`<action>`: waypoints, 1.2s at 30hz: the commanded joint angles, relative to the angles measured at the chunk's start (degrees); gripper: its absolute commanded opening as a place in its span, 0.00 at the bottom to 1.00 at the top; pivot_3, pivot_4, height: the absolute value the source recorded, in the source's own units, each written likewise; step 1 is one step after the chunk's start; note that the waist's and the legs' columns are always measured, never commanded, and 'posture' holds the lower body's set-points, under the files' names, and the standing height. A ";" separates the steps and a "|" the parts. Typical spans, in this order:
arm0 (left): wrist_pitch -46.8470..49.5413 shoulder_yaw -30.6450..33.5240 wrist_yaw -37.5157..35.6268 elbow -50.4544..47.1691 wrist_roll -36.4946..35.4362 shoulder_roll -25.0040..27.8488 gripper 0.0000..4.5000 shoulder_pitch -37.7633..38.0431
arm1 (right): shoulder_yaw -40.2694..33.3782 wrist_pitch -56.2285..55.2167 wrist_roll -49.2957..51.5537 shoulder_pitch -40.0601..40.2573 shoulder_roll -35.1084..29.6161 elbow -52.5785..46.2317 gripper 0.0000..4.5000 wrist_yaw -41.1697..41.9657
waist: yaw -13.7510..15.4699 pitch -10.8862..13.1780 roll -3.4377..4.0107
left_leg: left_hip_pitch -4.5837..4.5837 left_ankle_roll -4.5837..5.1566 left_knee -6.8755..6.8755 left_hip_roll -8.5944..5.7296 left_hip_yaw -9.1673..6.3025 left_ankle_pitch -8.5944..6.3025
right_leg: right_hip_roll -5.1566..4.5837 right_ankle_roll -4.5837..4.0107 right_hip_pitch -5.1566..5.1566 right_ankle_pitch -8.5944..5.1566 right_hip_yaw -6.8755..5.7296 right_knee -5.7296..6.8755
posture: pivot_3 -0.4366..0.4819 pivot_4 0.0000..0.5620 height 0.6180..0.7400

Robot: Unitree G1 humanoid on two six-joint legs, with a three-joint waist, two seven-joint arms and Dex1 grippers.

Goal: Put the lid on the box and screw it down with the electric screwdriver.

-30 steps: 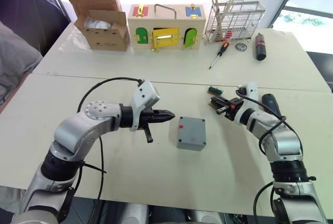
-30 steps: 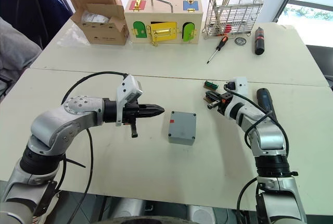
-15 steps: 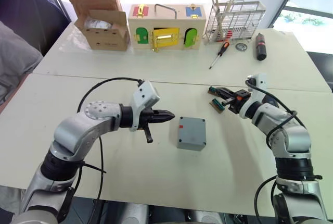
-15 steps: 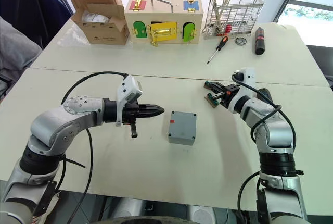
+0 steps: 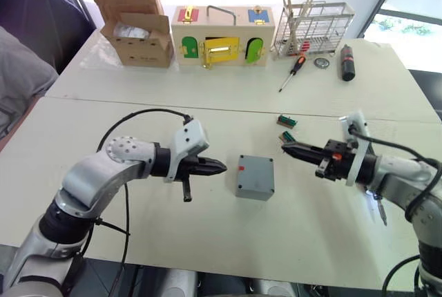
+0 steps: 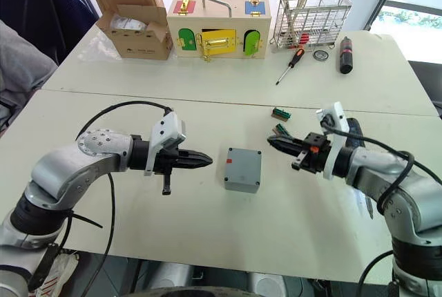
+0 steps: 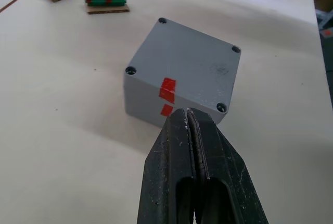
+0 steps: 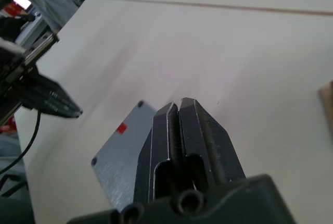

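The grey lid (image 7: 190, 65) sits on the small grey box (image 5: 254, 186), with red marks on the side facing my left gripper. My left gripper (image 5: 219, 167) is shut and empty; it points at that side from a short gap away. From the opposite side, my right gripper (image 5: 286, 147) points at the box, also shut with nothing in it, and stops short of the far edge. The dark electric screwdriver (image 6: 353, 128) lies on the table behind my right forearm and is mostly hidden.
Two green terminal blocks (image 5: 286, 121) lie just beyond my right gripper. Along the back stand a cardboard carton (image 5: 135, 27), a wooden box with coloured doors (image 5: 222, 36) and a wire rack (image 5: 314, 29), with a red-handled screwdriver (image 5: 291, 72) and a black cylinder (image 5: 347, 62) beside the rack.
My right gripper has left the green terminal blocks and swung up toward the box's right side. My left gripper has dropped slightly. The box has not moved.
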 commanded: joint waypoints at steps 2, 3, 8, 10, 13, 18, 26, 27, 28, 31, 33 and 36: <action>-1.83 -0.52 -0.71 -0.37 0.96 -0.33 0.00 -0.48 | 0.97 -0.21 1.41 0.26 0.41 -3.30 0.01 -1.63 | -0.06 0.00 0.00 | 0.01 0.00 0.00 0.00 0.03 0.00 | 0.01 0.00 0.00 0.00 0.00 0.00 | 0.48 0.27 1.00; -1.96 -0.54 -0.78 -0.30 1.04 -0.34 0.00 -0.45 | 1.27 -0.29 1.40 0.35 0.63 -3.46 0.01 -1.94 | -0.02 0.00 0.00 | 0.02 0.00 0.00 0.01 0.01 0.00 | 0.01 0.00 -0.01 0.00 0.00 0.00 | 0.48 0.27 1.00; -2.43 -0.79 -0.85 -0.26 1.60 -0.55 0.00 -0.04 | 2.49 -1.21 1.03 0.16 0.94 -2.77 0.01 -2.67 | 0.05 0.00 0.00 | 0.02 0.00 0.00 0.00 0.01 0.00 | 0.01 0.00 0.00 0.00 0.00 0.00 | 0.48 0.27 1.00; -2.52 -0.82 -0.74 -0.46 1.63 -0.58 0.00 0.27 | 3.16 -1.90 0.45 0.03 0.97 -2.13 0.01 -2.71 | 0.06 0.00 0.00 | 0.02 0.00 0.00 0.00 0.00 0.00 | 0.01 0.00 0.00 0.00 0.00 0.00 | 0.48 0.27 1.00; -2.61 -0.81 -0.62 -0.61 1.69 -0.58 0.00 0.56 | 3.67 -2.65 0.08 -0.06 0.83 -1.38 0.01 -2.64 | 0.02 0.00 0.00 | 0.02 0.00 0.00 0.00 0.00 0.00 | 0.01 0.00 0.00 0.00 0.00 0.00 | 0.48 0.27 1.00; -2.62 -0.67 -0.41 -0.64 1.92 -0.76 0.00 0.74 | 4.51 -3.76 -0.81 -0.38 0.91 -0.27 0.01 -2.71 | 0.03 0.00 0.00 | 0.02 0.00 0.00 0.00 0.00 0.00 | 0.01 0.00 0.00 0.00 0.00 0.00 | 0.48 0.27 1.00; -2.45 -0.28 -0.20 -0.84 2.25 -1.26 0.00 1.07 | 5.84 -4.84 -1.83 -0.55 1.13 0.83 0.01 -2.85 | 0.02 0.00 0.00 | 0.02 0.00 0.00 0.00 0.00 0.00 | 0.01 0.00 0.00 0.00 -0.01 0.00 | 0.48 0.27 1.00; -2.42 -0.25 -0.17 -0.89 2.28 -1.31 0.00 1.09 | 5.96 -5.03 -2.03 -0.48 1.14 0.89 0.01 -2.78 | 0.03 0.00 0.00 | 0.02 0.00 0.00 0.00 0.00 0.00 | 0.01 0.00 0.00 0.00 -0.01 0.00 | 0.48 0.27 1.00; -2.43 -0.22 -0.18 -0.87 2.32 -1.33 0.00 1.08 | 6.08 -5.14 -2.21 -0.53 1.22 1.03 0.01 -2.82 | 0.03 0.00 0.00 | 0.02 0.00 0.00 0.00 0.00 0.00 | 0.01 0.00 0.00 0.00 -0.01 0.00 | 0.48 0.27 1.00; -2.28 -0.15 0.06 -1.01 2.35 -1.45 0.00 1.06 | 6.40 -5.46 -2.49 -0.81 1.54 1.57 0.01 -3.00 | 0.03 0.00 0.00 | 0.02 0.00 0.00 0.00 0.00 0.00 | 0.01 0.00 0.00 0.00 -0.01 0.00 | 0.48 0.27 1.00; -2.23 -0.09 0.17 -1.01 2.35 -1.46 0.00 1.03 | 6.73 -5.77 -2.77 -0.93 1.69 1.91 0.01 -3.04 | 0.02 0.00 0.00 | 0.02 0.00 0.00 0.00 0.00 0.00 | 0.01 0.00 0.00 0.00 -0.01 0.00 | 0.48 0.27 1.00; -2.08 0.06 0.37 -1.08 2.24 -1.46 0.00 0.95 | 7.30 -6.31 -3.47 -1.08 1.95 2.51 0.01 -3.01 | 0.02 0.00 0.00 | 0.02 0.00 0.00 0.00 0.00 0.00 | 0.01 0.00 0.00 0.00 -0.01 0.00 | 0.48 0.27 1.00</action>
